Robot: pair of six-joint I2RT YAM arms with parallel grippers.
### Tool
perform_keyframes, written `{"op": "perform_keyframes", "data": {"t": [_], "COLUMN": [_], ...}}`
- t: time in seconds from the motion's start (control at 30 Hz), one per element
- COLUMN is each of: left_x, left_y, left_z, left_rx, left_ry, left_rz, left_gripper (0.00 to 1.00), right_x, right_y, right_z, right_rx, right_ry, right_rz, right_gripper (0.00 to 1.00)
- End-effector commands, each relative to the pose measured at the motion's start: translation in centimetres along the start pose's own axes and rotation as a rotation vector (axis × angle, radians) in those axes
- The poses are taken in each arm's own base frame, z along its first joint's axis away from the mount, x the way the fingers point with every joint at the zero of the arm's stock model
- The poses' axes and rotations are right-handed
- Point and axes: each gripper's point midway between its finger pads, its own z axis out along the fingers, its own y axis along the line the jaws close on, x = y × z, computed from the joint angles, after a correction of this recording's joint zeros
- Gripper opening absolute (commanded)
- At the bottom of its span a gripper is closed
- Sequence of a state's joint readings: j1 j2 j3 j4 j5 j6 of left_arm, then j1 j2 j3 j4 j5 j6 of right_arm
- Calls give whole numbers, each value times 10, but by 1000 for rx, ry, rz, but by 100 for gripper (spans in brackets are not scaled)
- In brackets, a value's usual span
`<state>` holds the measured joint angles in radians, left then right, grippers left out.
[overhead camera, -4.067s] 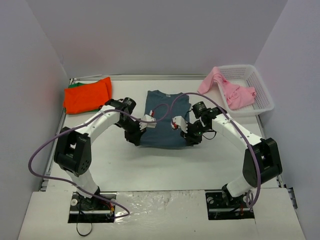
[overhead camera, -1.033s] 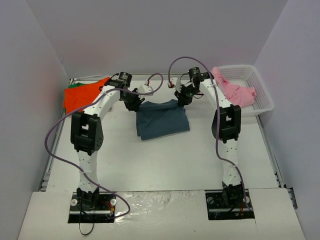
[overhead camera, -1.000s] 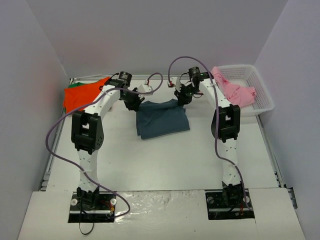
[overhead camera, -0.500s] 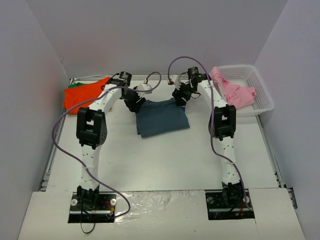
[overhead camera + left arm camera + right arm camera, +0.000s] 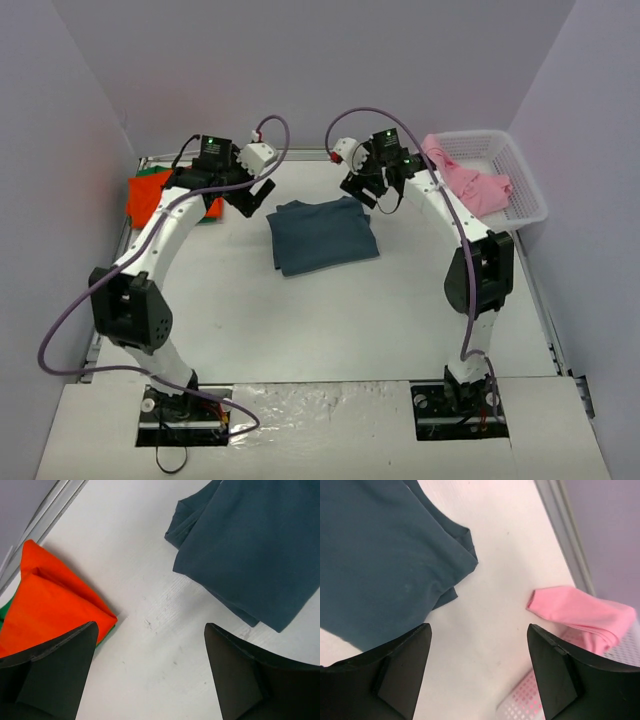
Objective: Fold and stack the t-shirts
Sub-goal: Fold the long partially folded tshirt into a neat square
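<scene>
Left end effector [image 5: 250, 196]: found with jaws spread wide, gripping nothing, lifted clear over bare table [image 5: 320, 330] between the orange shirt [image 5: 45, 605] and the blue shirt [image 5: 322, 233].

Right end effector [image 5: 362, 189]: likewise spread and empty, raised over bare table between the blue shirt's far right corner and the pink shirt [image 5: 580, 612].

Change noted: half a second earlier, both held low at the blue shirt's far edge; since then, let go, drawn up and apart. Judged: fold laid down and released, cloth lying as placed.

Blue shirt: lay flat mid-table, toward the far side, touching neither end effector. Folded to a rough rectangle. Long axis ran left to right, right end swung slightly toward the far wall. Layered edges showed along the left side and at the far right corner. Collar and hem tucked out of sight; facing could not be told.

Orange shirt: folded, far left corner, atop a green shirt [image 5: 107, 635] seen only as a sliver.

Pink shirt: unfolded, draped over the rim of the basket [image 5: 520, 170], far right.

Judged remaining: blue shirt not yet on the left stack; pink not yet begun.
</scene>
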<state>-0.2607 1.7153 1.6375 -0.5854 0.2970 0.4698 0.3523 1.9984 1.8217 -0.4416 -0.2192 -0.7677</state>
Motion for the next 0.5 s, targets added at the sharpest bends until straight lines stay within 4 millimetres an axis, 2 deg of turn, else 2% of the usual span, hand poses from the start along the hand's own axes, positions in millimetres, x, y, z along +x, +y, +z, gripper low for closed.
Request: {"op": "perform_keyframes", "data": {"t": [0.0,0.03,0.07,0.1,0.13,0.17,0.23,0.27,0.33,0.37,0.43,0.47], "left_x": [5,10,21,22,31,40,48,56,66,78,83,94], "left_y": [-1,-1,-13,-14,-10,-17,-15,-12,-8,-7,-1,0], "left_z": [-24,-32,-29,-34,-36,-35,-40,-42,-43,-43,-46,-46], "left_rx": [-46,-38,17,23,24,54,64,73,50,42,5,-10], "left_ry": [-14,-18,-14,-36,-36,-30,-33,-30,-16,6,-15,-4], "left_rz": [-148,-174,-198,-218,-247,-276,-321,-370,-412,-447,-467,-493], "left_gripper": [87,87,88,89,99,94,94,94,94,94,94,94], "right_x": [-14,-25,-27,-19,-33,-25,-31,-36,-34,-37,-37,-41], "right_y": [8,28,33,51,73,86,107,123,140,151,169,182], "right_z": [-37,-39,-51,-48,-55,-54,-58,-57,-48,-44,-32,-28], "right_rx": [149,129,159,136,126,126,100,68,23,1,-42,-61], "right_ry": [49,38,50,79,61,95,78,59,63,61,74,69], "right_rz": [2,-28,-45,-73,-125,-144,-173,-183,-184,-195,-206,-230], "right_gripper": [74,75,80,83,87,88,91,90,86,86,84,83]}}
